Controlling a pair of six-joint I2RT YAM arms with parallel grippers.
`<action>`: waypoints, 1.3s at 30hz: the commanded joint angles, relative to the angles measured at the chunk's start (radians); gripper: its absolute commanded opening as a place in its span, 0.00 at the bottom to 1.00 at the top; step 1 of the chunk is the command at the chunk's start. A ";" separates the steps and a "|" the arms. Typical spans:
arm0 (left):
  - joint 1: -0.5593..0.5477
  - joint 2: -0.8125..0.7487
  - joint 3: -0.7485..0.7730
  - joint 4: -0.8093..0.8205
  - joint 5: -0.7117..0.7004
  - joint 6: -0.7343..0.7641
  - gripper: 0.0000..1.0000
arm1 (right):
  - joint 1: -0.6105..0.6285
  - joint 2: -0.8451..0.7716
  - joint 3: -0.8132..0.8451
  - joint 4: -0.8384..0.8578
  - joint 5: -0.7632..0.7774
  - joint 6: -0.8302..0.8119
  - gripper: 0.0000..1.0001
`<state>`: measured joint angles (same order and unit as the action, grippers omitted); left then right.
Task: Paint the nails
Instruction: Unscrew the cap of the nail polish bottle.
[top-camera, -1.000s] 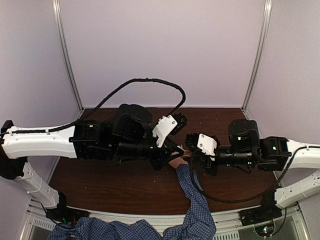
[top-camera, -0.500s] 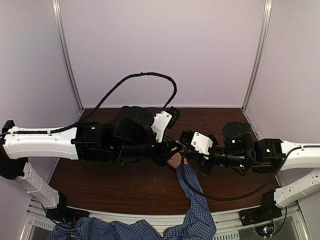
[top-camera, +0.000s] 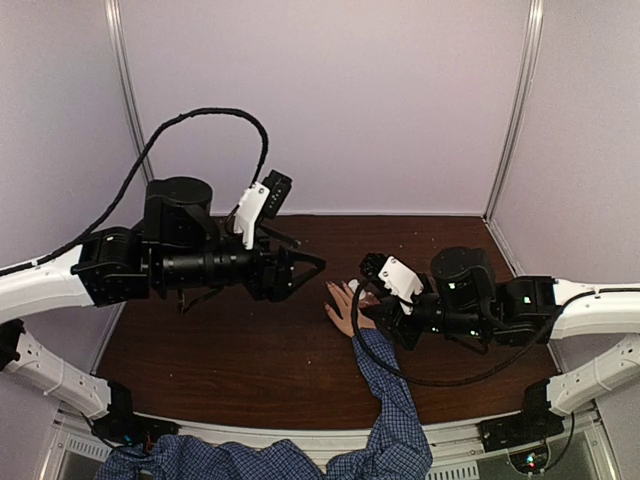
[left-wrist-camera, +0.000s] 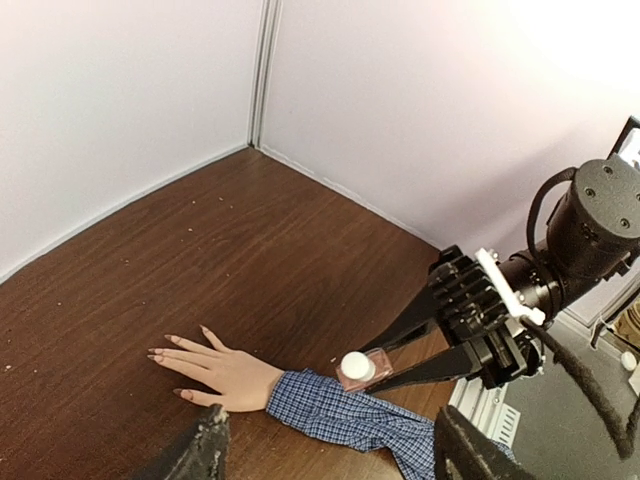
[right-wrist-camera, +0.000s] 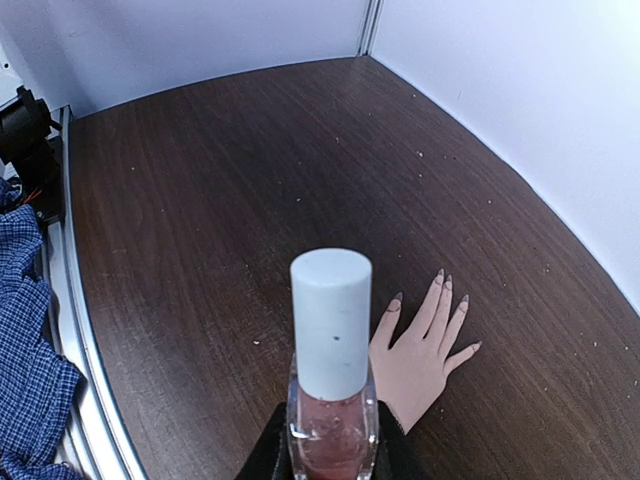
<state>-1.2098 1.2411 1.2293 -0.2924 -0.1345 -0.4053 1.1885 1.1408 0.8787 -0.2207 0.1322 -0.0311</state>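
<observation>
Nails (left-wrist-camera: 170, 345) are on the hand (left-wrist-camera: 225, 370) lying flat, fingers spread, just beside the bottle (right-wrist-camera: 330, 435), which the right gripper (left-wrist-camera: 358, 370) has clamped by its glass body, white cap (right-wrist-camera: 331, 320) on. Left gripper (left-wrist-camera: 330, 440) hangs well apart from the bottle, jaws spread and empty, so uncapping looks like the job: line up squarely over the cap, pinch firmly, twist while the right holds steady.

Five nails on a flat, fanned hand

The nails (left-wrist-camera: 153, 353) are long, pointed and dull pink, one tipping each finger of a pale hand (left-wrist-camera: 232, 372) that lies palm down on the dark wooden table (left-wrist-camera: 250, 240). The fingers are spread, so no nail touches another. In the overhead view they show as small dark tips.
</observation>
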 joint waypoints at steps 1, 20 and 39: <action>0.046 -0.058 -0.055 0.010 0.122 0.102 0.72 | -0.006 -0.006 0.043 -0.028 -0.031 0.046 0.03; 0.044 -0.078 -0.150 -0.011 0.608 0.611 0.63 | -0.007 -0.012 0.089 -0.121 -0.514 -0.064 0.00; -0.036 0.044 -0.065 -0.077 0.603 0.782 0.41 | -0.007 0.100 0.183 -0.220 -0.788 -0.124 0.00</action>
<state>-1.2381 1.2812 1.1320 -0.3763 0.4500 0.3321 1.1843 1.2423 1.0191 -0.4431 -0.5964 -0.1368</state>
